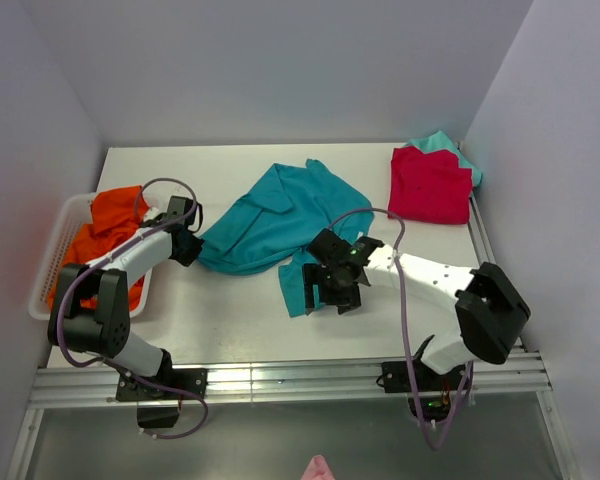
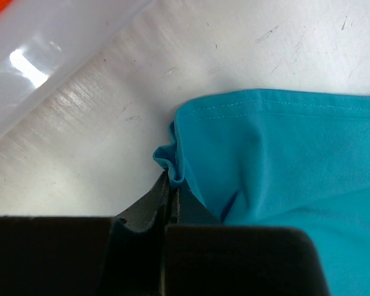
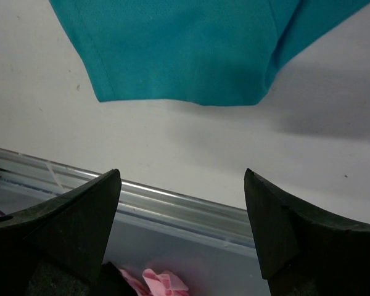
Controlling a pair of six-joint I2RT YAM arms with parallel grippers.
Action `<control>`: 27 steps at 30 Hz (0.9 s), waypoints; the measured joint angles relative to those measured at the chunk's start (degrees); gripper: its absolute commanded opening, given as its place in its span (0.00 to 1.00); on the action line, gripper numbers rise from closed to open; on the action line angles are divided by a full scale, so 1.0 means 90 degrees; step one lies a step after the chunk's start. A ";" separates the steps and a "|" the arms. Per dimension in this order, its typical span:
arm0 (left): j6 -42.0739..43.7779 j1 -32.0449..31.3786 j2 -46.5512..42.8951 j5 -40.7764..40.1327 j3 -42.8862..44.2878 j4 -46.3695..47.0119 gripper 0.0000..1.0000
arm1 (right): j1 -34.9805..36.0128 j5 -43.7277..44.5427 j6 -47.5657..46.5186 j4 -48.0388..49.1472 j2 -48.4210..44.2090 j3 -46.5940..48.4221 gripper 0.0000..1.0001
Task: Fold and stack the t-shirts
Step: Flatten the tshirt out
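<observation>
A teal-blue t-shirt (image 1: 280,215) lies crumpled across the middle of the table. My left gripper (image 1: 193,243) is at its left edge, shut on a small fold of the hem (image 2: 171,179), and the teal cloth (image 2: 283,154) spreads away to the right. My right gripper (image 1: 330,290) hovers over the shirt's near corner. Its jaws stand open (image 3: 182,179) with nothing between them, and the shirt's lower edge (image 3: 185,49) lies beyond the fingertips. A folded red t-shirt (image 1: 430,185) rests on a light-teal one (image 1: 445,143) at the back right. An orange t-shirt (image 1: 110,225) fills the basket.
A white slatted basket (image 1: 50,270) stands at the left edge, its wall (image 2: 49,43) close to my left gripper. The table's metal front rail (image 3: 172,203) runs just under my right fingers. Something pink (image 3: 160,283) lies below the table. Walls close in on both sides.
</observation>
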 measured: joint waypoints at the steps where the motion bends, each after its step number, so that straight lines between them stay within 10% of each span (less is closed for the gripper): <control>1: 0.0015 0.0000 0.0000 0.0000 0.0000 -0.0002 0.00 | 0.0024 -0.0007 0.0126 0.0109 0.0095 -0.0010 0.88; 27: 0.0510 0.0146 -0.0206 0.0041 -0.0629 0.0272 0.00 | 0.0386 -0.0180 0.2147 0.1746 0.1620 0.0182 0.83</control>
